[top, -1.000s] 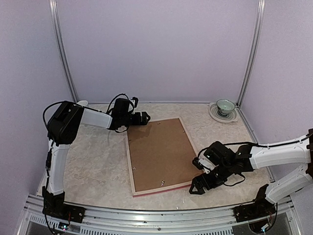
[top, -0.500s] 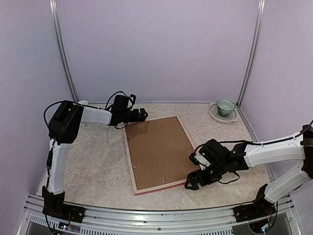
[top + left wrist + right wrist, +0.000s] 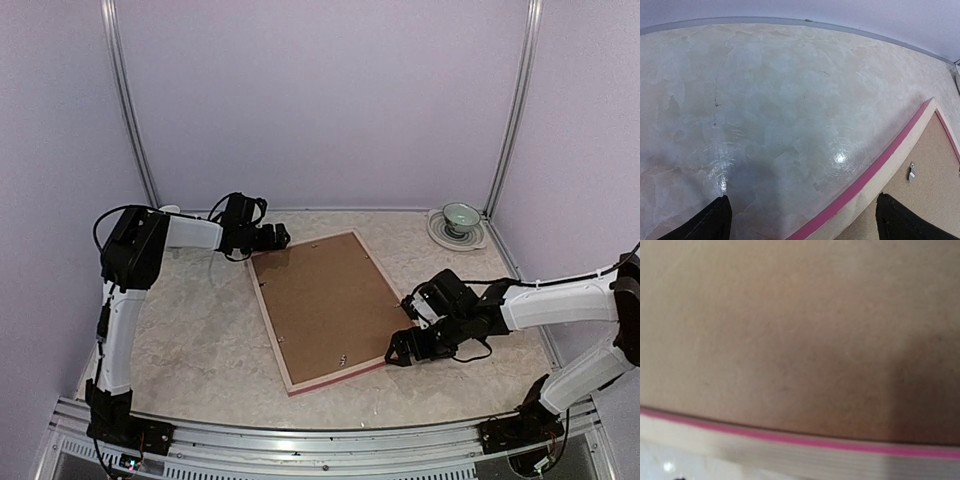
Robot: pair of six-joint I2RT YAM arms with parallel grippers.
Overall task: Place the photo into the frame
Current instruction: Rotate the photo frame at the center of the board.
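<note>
The frame lies face-down in the middle of the desk, skewed so that its long sides run from far-left to near-right. Its near short edge stops short of the desk's front rail, and bare desk lies along both long sides, wider on the left.

The left gripper sits at the frame's far-left corner. In the left wrist view its 2 black fingers are spread wide: 1 is over bare desk, the other over the backing board, and the corner rail passes between them without being pinched. It holds nothing.

The right gripper is low at the frame's right long side, near the near-right corner. Its wrist view is a blurred close-up of board and rail, so I cannot tell whether it touches the frame, but it is wide open.

The frame's rails are thin, pale wood on the upturned back, with a bright pink outer edge. The backing board is flat, matte, brown fibreboard, and a small metal clip sits by the rail. The desk top is glossy, pale and marbled, with glare spots. A pale green bowl stands on a round saucer in the far-right corner, well apart from the frame.
</note>
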